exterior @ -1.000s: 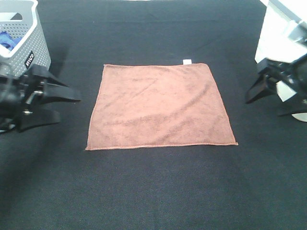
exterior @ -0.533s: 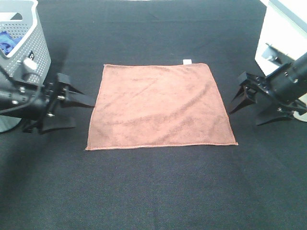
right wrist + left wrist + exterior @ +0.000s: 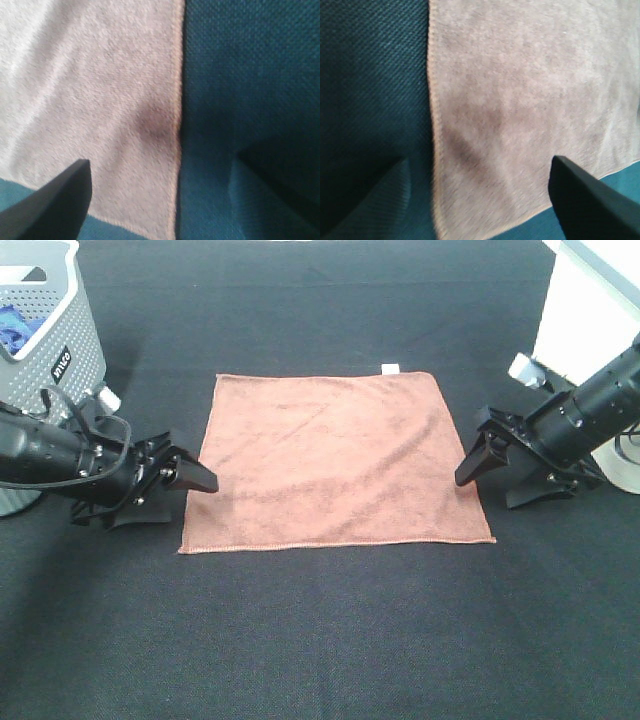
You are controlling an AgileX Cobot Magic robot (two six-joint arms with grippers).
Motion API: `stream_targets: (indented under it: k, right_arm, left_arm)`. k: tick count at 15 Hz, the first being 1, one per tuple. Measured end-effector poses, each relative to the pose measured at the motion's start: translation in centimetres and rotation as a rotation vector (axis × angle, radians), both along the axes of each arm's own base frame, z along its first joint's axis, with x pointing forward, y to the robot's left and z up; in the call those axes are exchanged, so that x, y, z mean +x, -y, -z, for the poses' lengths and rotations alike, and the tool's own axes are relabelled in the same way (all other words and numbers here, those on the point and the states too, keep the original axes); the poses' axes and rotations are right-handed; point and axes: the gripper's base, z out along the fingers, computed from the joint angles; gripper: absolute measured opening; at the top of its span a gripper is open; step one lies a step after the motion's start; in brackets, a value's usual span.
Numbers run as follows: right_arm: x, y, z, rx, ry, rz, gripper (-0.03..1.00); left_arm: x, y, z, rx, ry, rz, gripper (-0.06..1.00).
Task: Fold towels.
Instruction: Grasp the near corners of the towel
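A square reddish-brown towel (image 3: 335, 460) lies flat on the black table cover, with a small white tag (image 3: 390, 367) on its far edge. My left gripper (image 3: 190, 496) is low at the towel's left edge near the front corner, open, with one finger over the cloth. My right gripper (image 3: 490, 487) is open at the towel's right edge near the front corner. In the left wrist view the towel (image 3: 530, 100) has its hem running between the fingers of the open left gripper (image 3: 480, 200). The right wrist view shows the towel (image 3: 100, 90) edge the same way inside the open right gripper (image 3: 160, 195).
A grey perforated basket (image 3: 55, 335) with something blue (image 3: 14, 325) inside stands at the far left. A white block (image 3: 590, 320) stands at the far right behind the right arm. The black table cover (image 3: 330, 640) stretches in front of the towel.
Both arms have swung inward and down from the table's sides to the towel's left and right edges. The jaws stay open. The towel has not moved.
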Motion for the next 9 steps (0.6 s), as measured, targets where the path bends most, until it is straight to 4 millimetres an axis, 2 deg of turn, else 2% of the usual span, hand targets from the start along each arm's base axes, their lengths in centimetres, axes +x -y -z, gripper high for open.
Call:
stream_targets:
  k: [2, 6, 9]
  right_arm:
    - [0.1, -0.2, 0.1, 0.007, 0.006, -0.008, 0.73]
    - [0.9, -2.9, 0.8, 0.048, 0.008, -0.064, 0.72]
    - [1.0, -3.7, 1.1, 0.062, 0.004, -0.062, 0.65]
  left_arm:
    - [0.4, 0.2, 0.3, -0.023, -0.003, 0.008, 0.73]
    - [1.7, 2.3, 1.4, -0.150, -0.019, 0.073, 0.73]
    - [1.9, 4.3, 1.7, -0.165, -0.015, 0.118, 0.71]
